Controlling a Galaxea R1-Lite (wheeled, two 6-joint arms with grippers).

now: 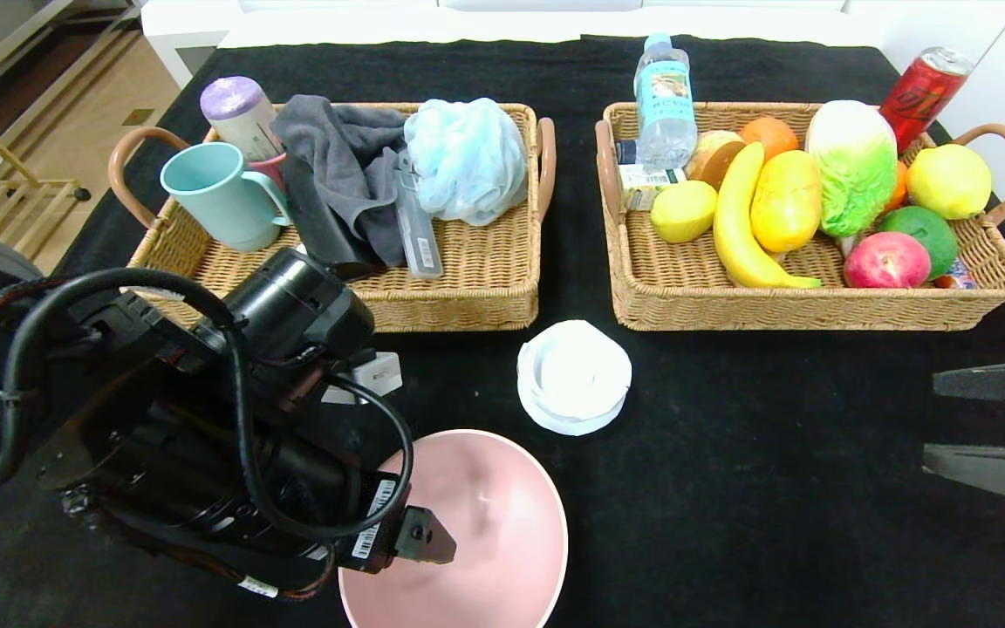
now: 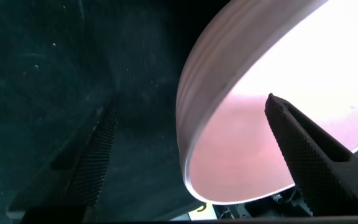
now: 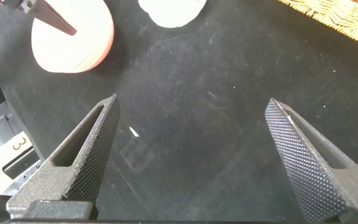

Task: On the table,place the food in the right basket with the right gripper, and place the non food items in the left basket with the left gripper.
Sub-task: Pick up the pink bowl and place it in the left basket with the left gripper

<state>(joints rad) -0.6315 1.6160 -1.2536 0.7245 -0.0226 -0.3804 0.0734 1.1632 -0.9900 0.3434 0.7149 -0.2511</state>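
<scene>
At the near edge of the table (image 1: 729, 488), the pink bowl (image 1: 485, 532) sits right under my left gripper (image 2: 185, 140), and my fingers are spread wide, one fingertip (image 2: 291, 130) over the bowl's inside, the other over the black cloth outside its rim. I judge that straddle is deliberate: it lets me pinch the wall of the bowl, since it's not food and belongs in the left basket (image 1: 468, 279). That basket already holds a teal mug (image 1: 219, 196), a grey cloth (image 1: 337, 166) and a pale blue bath pouf (image 1: 468, 157), so room looks tight. Just beyond the bowl lies a white round lid-like thing (image 1: 574, 377), also loose on the cloth. Farther right, the right basket (image 1: 816, 305) carries the lemon (image 1: 683, 211), the speckled fruit (image 1: 786, 201) and the water bottle (image 1: 665, 100). My right gripper (image 3: 188, 155) hangs low at the right edge, fingers wide apart over bare cloth, holding nothing.
</scene>
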